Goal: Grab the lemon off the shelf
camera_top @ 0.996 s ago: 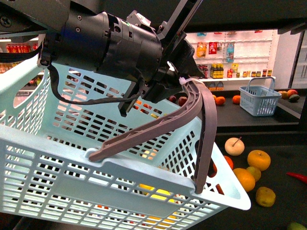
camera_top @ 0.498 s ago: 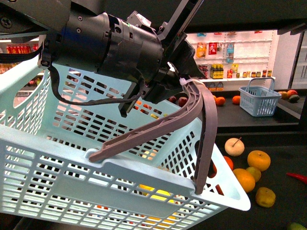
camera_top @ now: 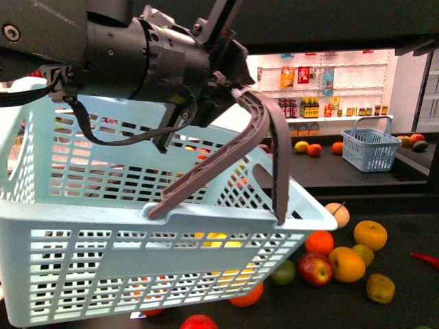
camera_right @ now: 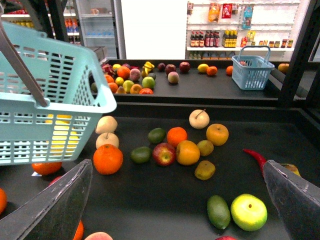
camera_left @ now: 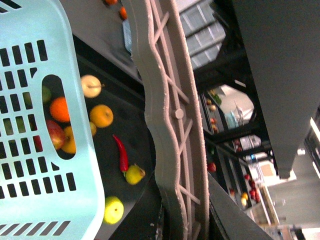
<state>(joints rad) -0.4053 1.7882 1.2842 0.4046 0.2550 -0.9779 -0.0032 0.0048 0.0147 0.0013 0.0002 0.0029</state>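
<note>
Left claw [camera_top: 230,89] clamped on grey plastic handle [camera_top: 226,147] of pale blue slotted basket [camera_top: 103,253]; right claw [camera_right: 175,200] spread open above black shelf counter [camera_right: 165,195] w/ loose fruit.

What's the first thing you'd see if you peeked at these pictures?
The big pale blue slotted plastic basket fills the left of the front view, hanging by its grey handle from the left gripper. Past it, colourful fruit lies scattered on the black shelf tray, including a red apple and a red chilli pepper.
</note>
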